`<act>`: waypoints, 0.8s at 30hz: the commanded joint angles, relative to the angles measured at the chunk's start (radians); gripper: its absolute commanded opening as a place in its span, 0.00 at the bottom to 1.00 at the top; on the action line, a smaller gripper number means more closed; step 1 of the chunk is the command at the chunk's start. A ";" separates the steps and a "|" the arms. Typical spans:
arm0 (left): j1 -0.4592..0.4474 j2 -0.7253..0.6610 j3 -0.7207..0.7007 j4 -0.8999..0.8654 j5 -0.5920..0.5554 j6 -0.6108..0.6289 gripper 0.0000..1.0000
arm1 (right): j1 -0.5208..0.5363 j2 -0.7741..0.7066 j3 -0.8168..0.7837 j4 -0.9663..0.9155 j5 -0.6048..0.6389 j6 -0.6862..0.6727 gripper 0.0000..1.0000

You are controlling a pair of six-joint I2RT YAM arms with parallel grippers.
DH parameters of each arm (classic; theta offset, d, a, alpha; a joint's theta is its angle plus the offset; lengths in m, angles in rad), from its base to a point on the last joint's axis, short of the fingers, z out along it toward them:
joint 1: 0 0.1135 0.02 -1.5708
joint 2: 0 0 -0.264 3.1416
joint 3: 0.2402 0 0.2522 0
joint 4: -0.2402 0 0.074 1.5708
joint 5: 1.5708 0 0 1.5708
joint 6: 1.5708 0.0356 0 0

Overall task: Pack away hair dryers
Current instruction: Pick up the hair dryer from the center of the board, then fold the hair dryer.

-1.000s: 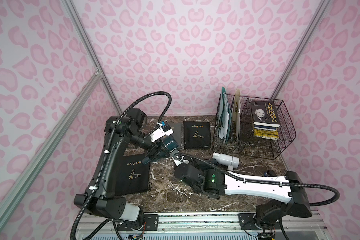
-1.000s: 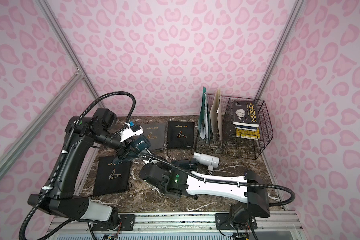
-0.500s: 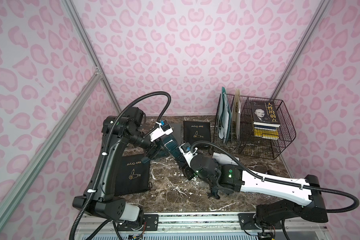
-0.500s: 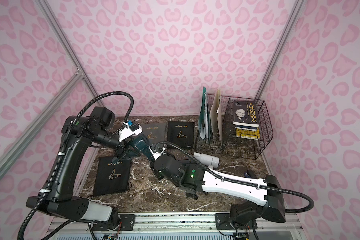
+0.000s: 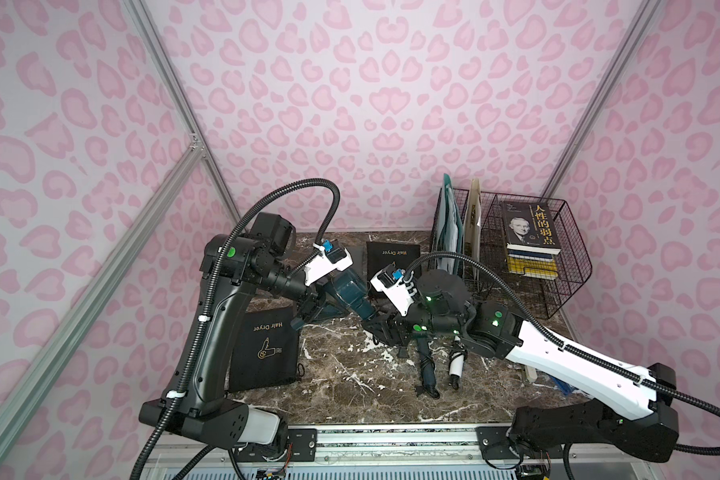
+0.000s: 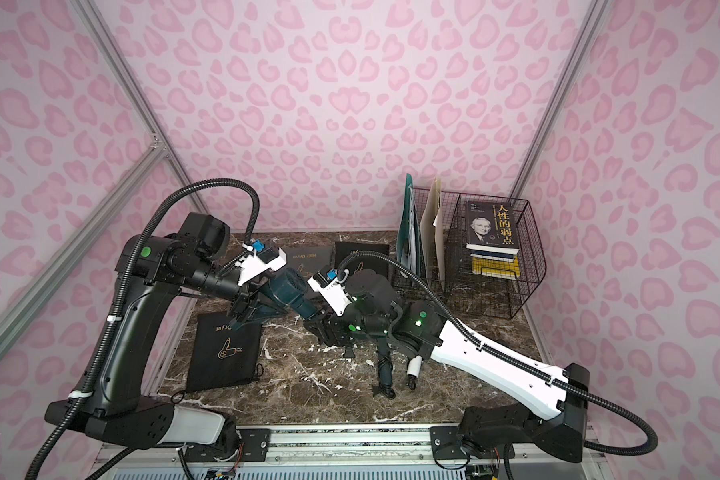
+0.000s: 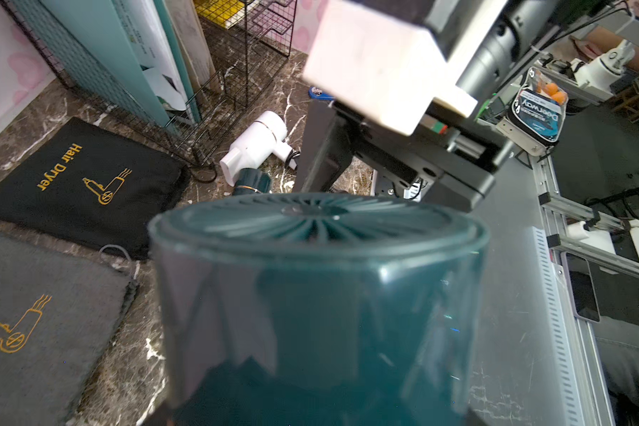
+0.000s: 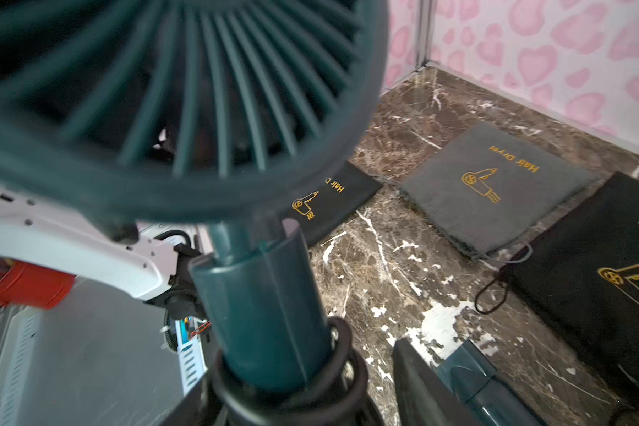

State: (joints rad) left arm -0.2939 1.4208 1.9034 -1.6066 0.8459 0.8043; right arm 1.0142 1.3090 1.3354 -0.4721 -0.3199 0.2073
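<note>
A dark teal hair dryer (image 5: 347,289) hangs above the marble table, and my left gripper (image 5: 314,305) is shut on its barrel. In the left wrist view that barrel (image 7: 318,295) fills the lower half and hides the jaws. My right gripper (image 5: 375,326) is at the dryer's handle. In the right wrist view the cord-wound handle (image 8: 262,295) runs down between the open jaws, with a gap to one finger (image 8: 421,387). A white dryer (image 7: 259,144) and a second teal dryer (image 7: 253,180) lie on the table under my right arm. Their handles show in both top views.
Flat "Hair Dryer" pouches lie on the marble: a black one (image 5: 267,349) at the front left, a black one (image 5: 391,259) at the back, and a grey one (image 6: 308,255) beside it. A wire rack (image 5: 558,291) with a book (image 5: 528,224) and folders (image 5: 449,232) stands at the back right.
My right gripper rose a little and turned at the held dryer's handle, and its jaws widened. The left arm and its dryer barely moved.
</note>
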 commanded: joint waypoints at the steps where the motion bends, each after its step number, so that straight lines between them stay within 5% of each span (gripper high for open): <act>1: -0.022 -0.011 0.010 -0.224 0.082 -0.004 0.02 | -0.022 -0.003 0.016 -0.083 -0.139 -0.052 0.63; 18: -0.050 -0.006 0.044 -0.225 0.104 -0.017 0.02 | -0.096 -0.100 -0.089 -0.092 -0.308 -0.063 0.57; 24: -0.051 -0.005 0.030 -0.222 0.119 -0.020 0.02 | -0.101 -0.100 -0.088 -0.069 -0.353 -0.055 0.43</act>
State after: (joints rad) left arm -0.3462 1.4155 1.9354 -1.6066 0.8932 0.7933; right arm 0.9142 1.2083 1.2518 -0.5663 -0.6380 0.1577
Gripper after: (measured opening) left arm 0.686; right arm 0.432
